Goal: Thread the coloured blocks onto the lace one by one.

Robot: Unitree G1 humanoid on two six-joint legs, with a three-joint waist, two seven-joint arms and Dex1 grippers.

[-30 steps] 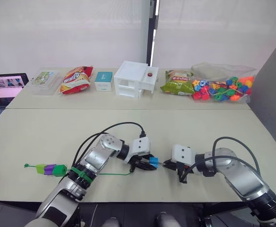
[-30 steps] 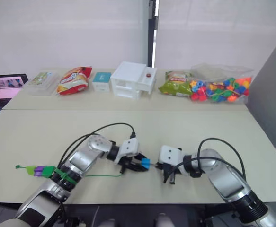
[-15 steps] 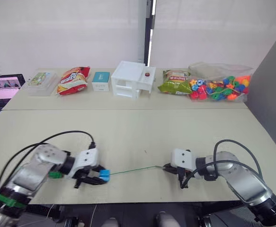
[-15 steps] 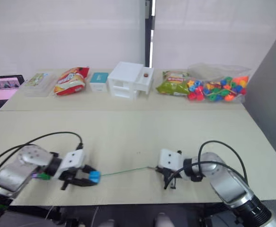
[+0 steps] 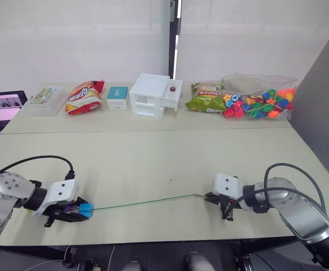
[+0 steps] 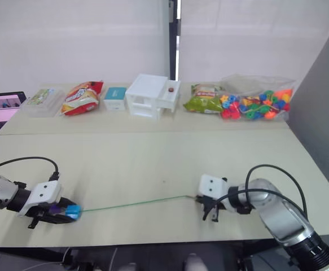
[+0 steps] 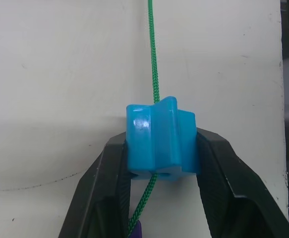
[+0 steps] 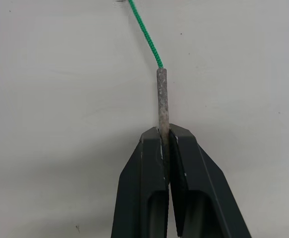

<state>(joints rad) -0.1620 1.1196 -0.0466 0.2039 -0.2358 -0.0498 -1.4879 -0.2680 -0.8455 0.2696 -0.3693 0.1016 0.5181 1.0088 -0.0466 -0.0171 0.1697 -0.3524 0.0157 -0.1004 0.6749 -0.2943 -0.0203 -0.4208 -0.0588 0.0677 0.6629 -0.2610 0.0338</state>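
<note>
My left gripper (image 5: 80,213) is shut on a blue block (image 5: 85,210) (image 7: 160,141) near the table's front left edge. The green lace (image 5: 147,201) (image 7: 153,54) runs through that block and stretches rightward across the table. A purple block (image 5: 68,208) sits on the lace just behind the blue one. My right gripper (image 5: 211,197) (image 8: 165,136) is shut on the lace's silvery tip (image 8: 161,96) at the front right, holding the lace fairly straight.
The far table carries a clear box (image 5: 46,96), a red snack bag (image 5: 85,96), a teal box (image 5: 118,97), a white drawer unit (image 5: 154,95), a green snack bag (image 5: 207,99) and a bag of coloured blocks in mixed shapes. A laptop (image 5: 0,105) stands far left.
My left gripper has drawn the blue block far to the left along the lace, close to the purple block. The right gripper stayed shut on the tip. The camera view has shifted too.
</note>
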